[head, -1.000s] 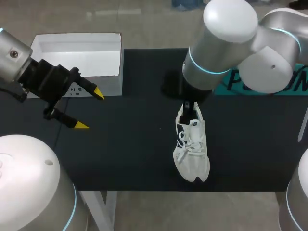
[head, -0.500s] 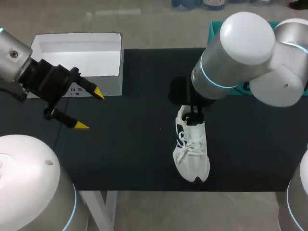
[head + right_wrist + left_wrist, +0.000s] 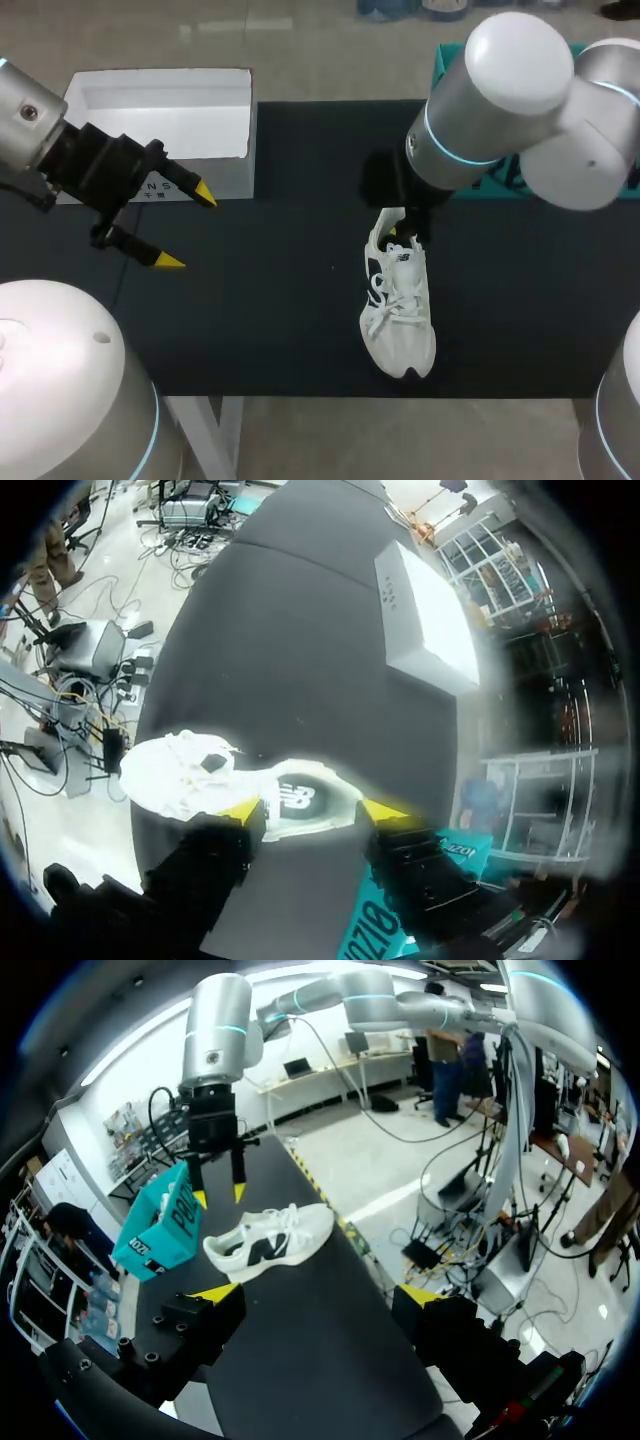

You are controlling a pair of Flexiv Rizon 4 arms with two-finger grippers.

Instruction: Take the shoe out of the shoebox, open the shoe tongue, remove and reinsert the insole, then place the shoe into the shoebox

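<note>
Black table (image 3: pixel 280 330) seen from above, with open white shoebox (image 3: pixel 160 100) at ten o'clock, white shoe (image 3: pixel 400 320) lying outside it at four o'clock of centre, toe toward six, right gripper (image 3: pixel 219 1195) spread apart just over its heel, left gripper (image 3: pixel 187 227) likewise parted at nine o'clock.

Dark letters stand on the white shoebox's (image 3: pixel 228 175) front wall, partly hidden behind the left hand (image 3: pixel 187 227). Large dark letters mark the teal box (image 3: pixel 163 1223), and a small logo marks the shoe's (image 3: pixel 400 312) side. None reads whole.
</note>
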